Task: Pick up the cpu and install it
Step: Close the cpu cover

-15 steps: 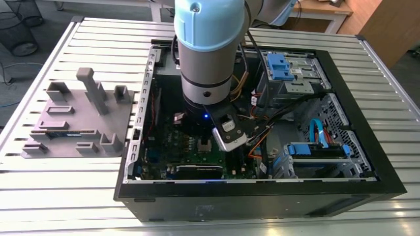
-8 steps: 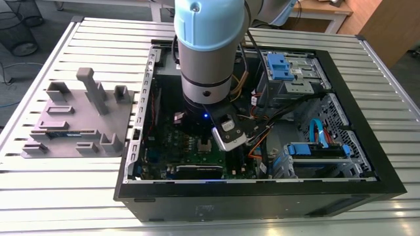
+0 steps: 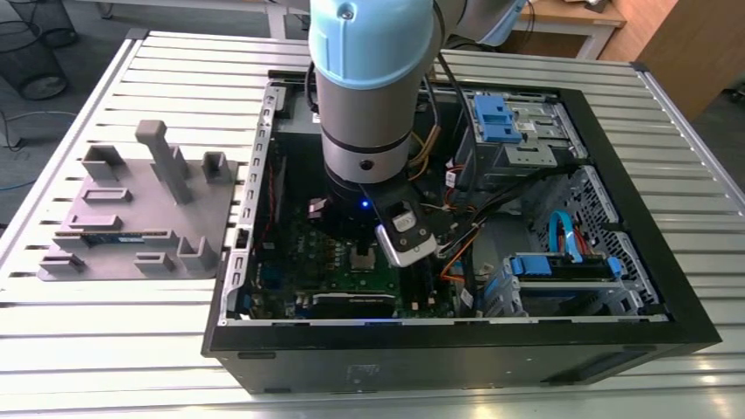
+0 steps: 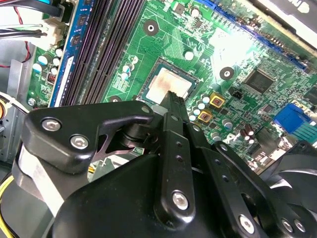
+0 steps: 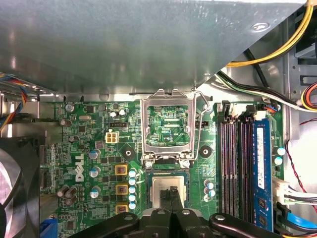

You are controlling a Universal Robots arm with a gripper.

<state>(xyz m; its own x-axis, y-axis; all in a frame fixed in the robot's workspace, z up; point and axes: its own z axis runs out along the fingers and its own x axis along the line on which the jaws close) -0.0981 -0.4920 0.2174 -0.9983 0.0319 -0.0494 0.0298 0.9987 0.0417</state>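
Note:
The cpu [image 5: 162, 187] is a small silver square lying flat in its socket on the green motherboard [image 5: 89, 148], also seen as the cpu [image 4: 168, 84] in the second wrist view and the cpu [image 3: 365, 256] in the exterior view. My gripper [image 5: 171, 194] hangs just over the chip's middle, its two black fingers pressed together with nothing between them. In the second wrist view the gripper [image 4: 173, 96] ends above the chip's near edge. The socket's metal frame [image 5: 167, 126] stands tilted up and open beside the chip. My arm [image 3: 363, 131] reaches down into the open computer case [image 3: 466, 336].
Black memory slots [image 5: 233, 168] and a blue memory module [image 5: 261, 173] run beside the socket. A black fan [image 5: 15, 193] and loose cables [image 5: 267, 94] crowd the board. On the exterior view's left, a grey fixture plate [image 3: 140, 218] holds a green memory stick [image 3: 114, 236].

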